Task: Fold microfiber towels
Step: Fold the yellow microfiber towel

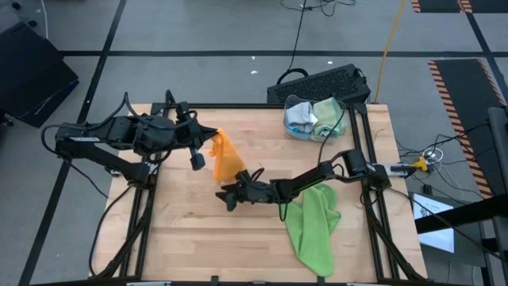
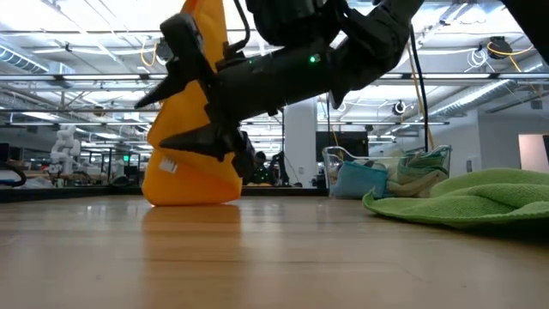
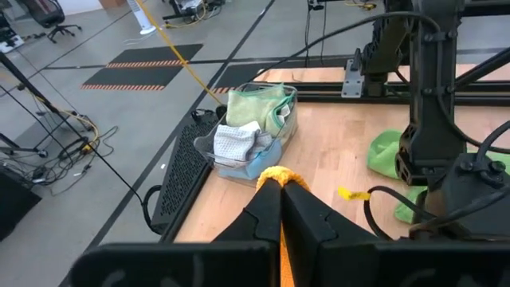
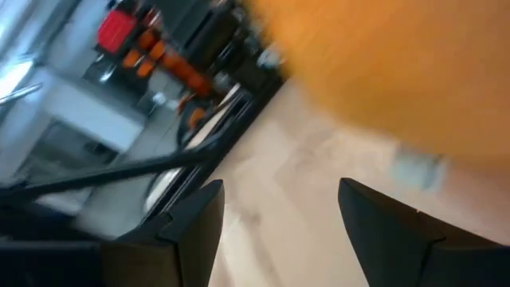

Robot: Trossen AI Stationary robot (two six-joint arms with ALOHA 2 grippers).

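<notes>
The left gripper (image 1: 208,141) hangs above the desk (image 1: 182,230) with its jaws pinched tight on the top of the orange towel (image 1: 227,159); in the left wrist view the orange cloth (image 3: 279,177) bulges out just past the tips of the closed fingers (image 3: 263,219). The towel drapes down from those jaws, and in the low view its lower edge (image 2: 190,184) rests on the wood, with a small white tag showing on its side.

The right gripper (image 1: 230,195) reaches in low, just beside the hanging towel's lower end. Its jaws stand wide, holding nothing: the right wrist view shows the two dark fingers (image 4: 195,219) well apart, with bare desk between them and the orange cloth (image 4: 382,72) ahead of and above the tips. Whether either fingertip touches the cloth cannot be told.

Behind the right gripper's jaws, under and beside its forearm, a lime green towel (image 1: 313,226) lies crumpled on the desk, well apart from the orange one. Beyond both sets of jaws, at the desk's far edge, a clear plastic bin (image 1: 316,119) holds more folded towels in pale green, grey and blue. A dark crate-like tray (image 1: 321,83) sits just behind the bin, off the desk's far edge
</notes>
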